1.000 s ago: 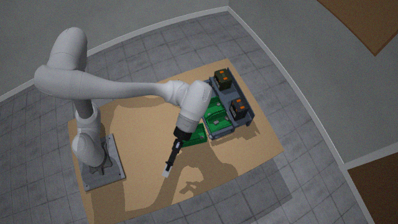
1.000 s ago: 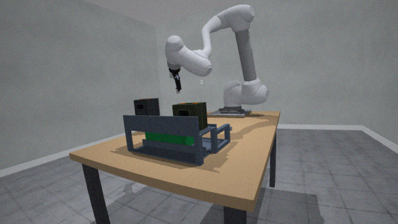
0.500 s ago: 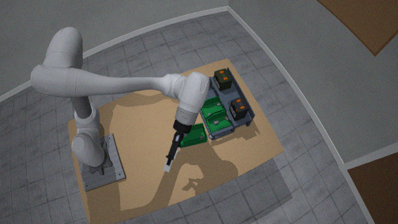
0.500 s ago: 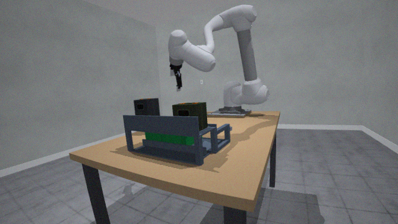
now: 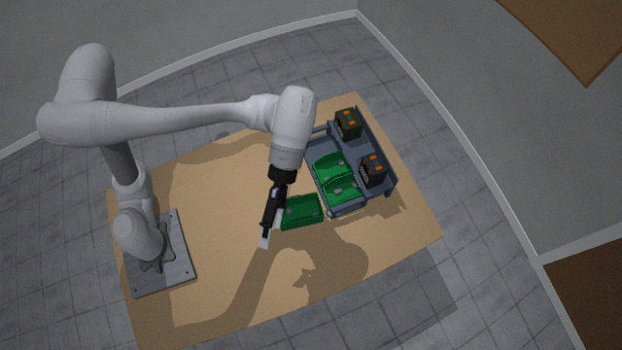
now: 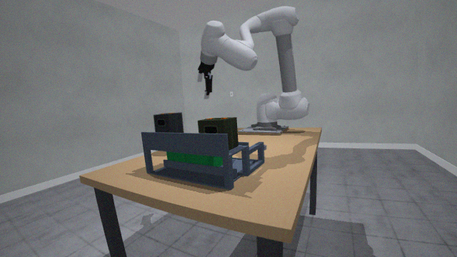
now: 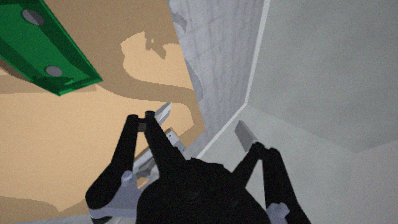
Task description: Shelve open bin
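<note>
The green open bin (image 5: 302, 211) lies on the table in front of the grey-blue shelf (image 5: 350, 170), with small grey parts inside. It also shows in the wrist view (image 7: 45, 50) at the top left. Two more green bins (image 5: 331, 167) (image 5: 342, 191) stand side by side in the shelf's row. The free place (image 5: 318, 143) is at the far end of the row, partly hidden by the arm's wrist. My gripper (image 5: 270, 230) (image 6: 207, 86) is open and empty. It hangs high above the table, to the left of the bin on the table. Its fingers stand wide apart with nothing between them.
Two dark boxes with orange marks (image 5: 348, 123) (image 5: 373, 170) stand on the shelf's upper board behind the bins. The robot's base plate (image 5: 155, 253) is at the table's left end. In the exterior view the shelf's back panel (image 6: 186, 143) hides the bin on the table.
</note>
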You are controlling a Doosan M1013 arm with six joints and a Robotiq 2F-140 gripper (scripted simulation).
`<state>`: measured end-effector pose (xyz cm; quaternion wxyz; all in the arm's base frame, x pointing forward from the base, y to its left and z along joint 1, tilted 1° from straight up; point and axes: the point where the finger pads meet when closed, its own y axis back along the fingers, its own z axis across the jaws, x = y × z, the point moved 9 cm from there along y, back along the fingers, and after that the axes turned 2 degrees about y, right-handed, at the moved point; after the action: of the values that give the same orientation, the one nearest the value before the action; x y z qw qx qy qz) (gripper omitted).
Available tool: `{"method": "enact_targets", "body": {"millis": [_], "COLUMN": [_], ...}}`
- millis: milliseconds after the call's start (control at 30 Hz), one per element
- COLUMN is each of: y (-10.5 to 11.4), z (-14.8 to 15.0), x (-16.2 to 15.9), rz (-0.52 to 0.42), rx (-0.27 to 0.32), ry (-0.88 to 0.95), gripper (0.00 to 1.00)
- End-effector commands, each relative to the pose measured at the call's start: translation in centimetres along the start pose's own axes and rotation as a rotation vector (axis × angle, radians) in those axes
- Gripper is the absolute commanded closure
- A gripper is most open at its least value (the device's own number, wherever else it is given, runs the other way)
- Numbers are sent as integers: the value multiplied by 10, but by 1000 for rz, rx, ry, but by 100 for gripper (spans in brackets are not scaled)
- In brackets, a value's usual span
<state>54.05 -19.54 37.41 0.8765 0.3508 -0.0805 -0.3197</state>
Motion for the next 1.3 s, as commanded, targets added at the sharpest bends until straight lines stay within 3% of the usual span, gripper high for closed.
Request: {"method": "enact_targets", "body": {"millis": [0,367,433,933,1000,1267], "y": [19,93,93,204,204,260], "z": [-1,-5,-5,0,0,8], "x": [-4,-27,-27,-81,-81,-119], "rz": [35,171,171,364,364,459], "rx": [21,114,114,286,286,393], "ry": [-12,-52,-52,-98,-98,-113], "gripper": [0,0,0,0,0,0]}}
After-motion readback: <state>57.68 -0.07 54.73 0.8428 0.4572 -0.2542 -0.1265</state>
